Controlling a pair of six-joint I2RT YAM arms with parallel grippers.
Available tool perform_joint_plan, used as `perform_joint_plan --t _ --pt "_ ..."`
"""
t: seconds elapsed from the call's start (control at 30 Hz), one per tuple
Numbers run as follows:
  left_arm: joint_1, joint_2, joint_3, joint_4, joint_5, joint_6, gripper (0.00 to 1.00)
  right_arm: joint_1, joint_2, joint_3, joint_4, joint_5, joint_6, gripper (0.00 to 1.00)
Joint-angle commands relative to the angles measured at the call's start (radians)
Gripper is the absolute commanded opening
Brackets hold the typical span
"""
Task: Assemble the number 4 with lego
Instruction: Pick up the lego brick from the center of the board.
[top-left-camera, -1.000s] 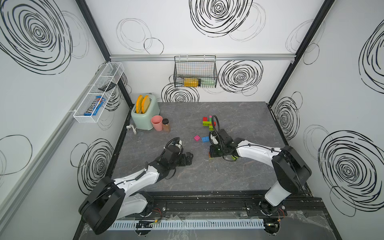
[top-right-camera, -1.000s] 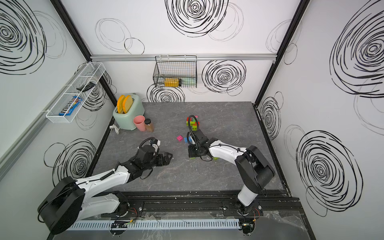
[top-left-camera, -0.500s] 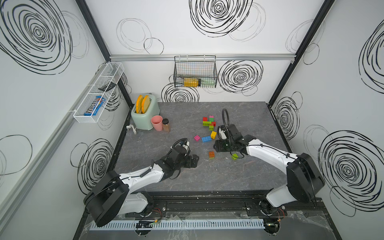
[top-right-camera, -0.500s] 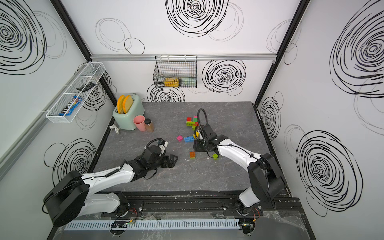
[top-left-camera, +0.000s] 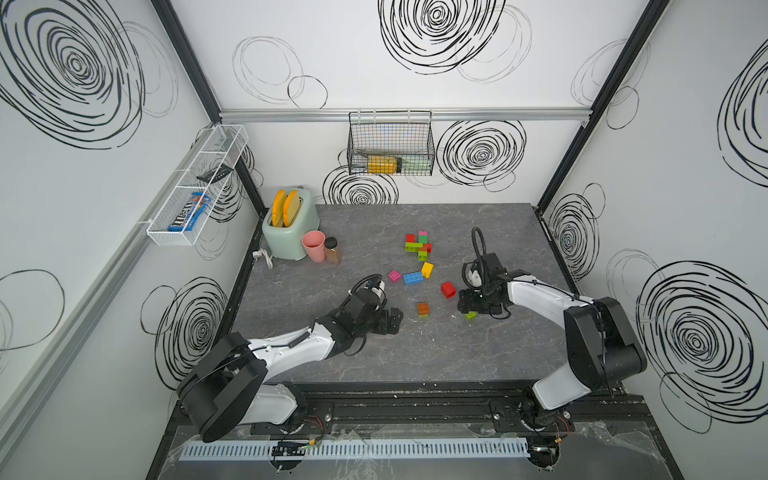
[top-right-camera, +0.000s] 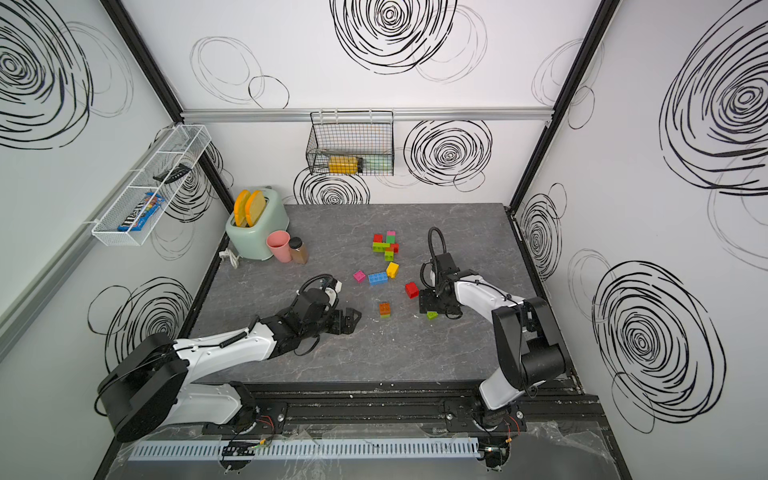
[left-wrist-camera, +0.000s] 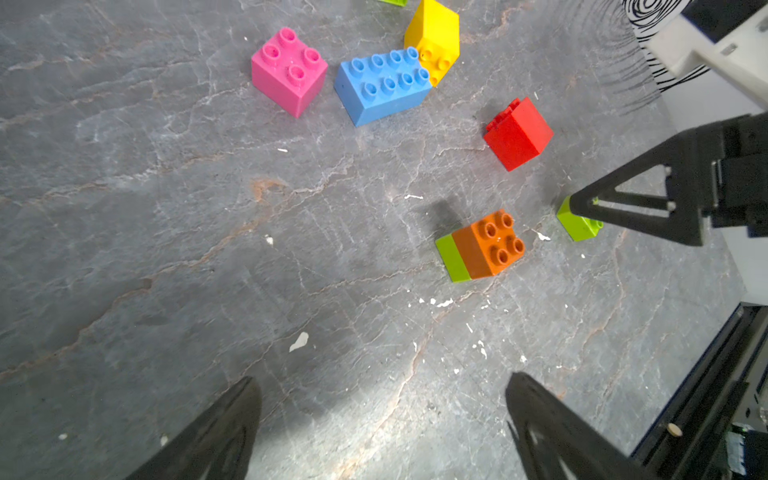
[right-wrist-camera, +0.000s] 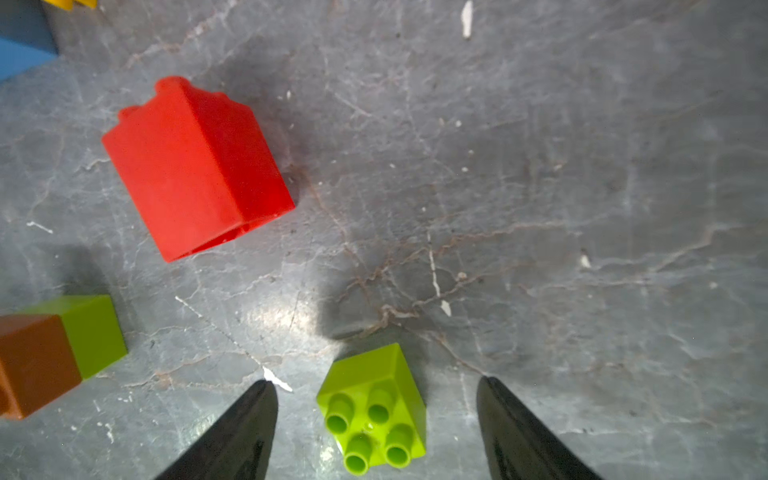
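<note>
A lime lego brick (right-wrist-camera: 374, 411) stands upright on the table between the fingers of my right gripper (right-wrist-camera: 376, 384), which is open and does not touch it. In both top views this brick (top-left-camera: 471, 316) (top-right-camera: 432, 315) shows just under the gripper. An orange brick stacked on a lime one (left-wrist-camera: 484, 245) stands upright to its left, and a red brick (right-wrist-camera: 195, 166) lies on its side behind. Pink (left-wrist-camera: 289, 70), blue (left-wrist-camera: 382, 85) and yellow (left-wrist-camera: 434, 37) bricks sit farther back. My left gripper (left-wrist-camera: 382, 380) is open over bare table, short of the orange brick.
A joined cluster of red, green, lime and pink bricks (top-left-camera: 417, 245) sits at mid-back. A mint toaster (top-left-camera: 290, 230), a pink cup (top-left-camera: 313, 246) and a small jar (top-left-camera: 332, 250) stand at the back left. A wire basket (top-left-camera: 390, 143) hangs on the back wall.
My right gripper has gone from shut to open and shifted right; the lime brick now lies loose between its fingers. My left arm has reached a little farther right towards the orange brick.
</note>
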Motion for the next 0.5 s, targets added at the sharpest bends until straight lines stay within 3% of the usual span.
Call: perform_joint_plan --t 0.0,0.47 --pt "-0.003 0.008 0.023 0.031 -0.009 0.003 0.96 0.005 0.011 0.0 -0.023 -0.042 -0.051 0.77" --pt "-0.001 0.01 0.017 0.032 -0.007 0.004 0.96 0.041 0.032 0.007 -0.031 0.001 -0.043 0.53"
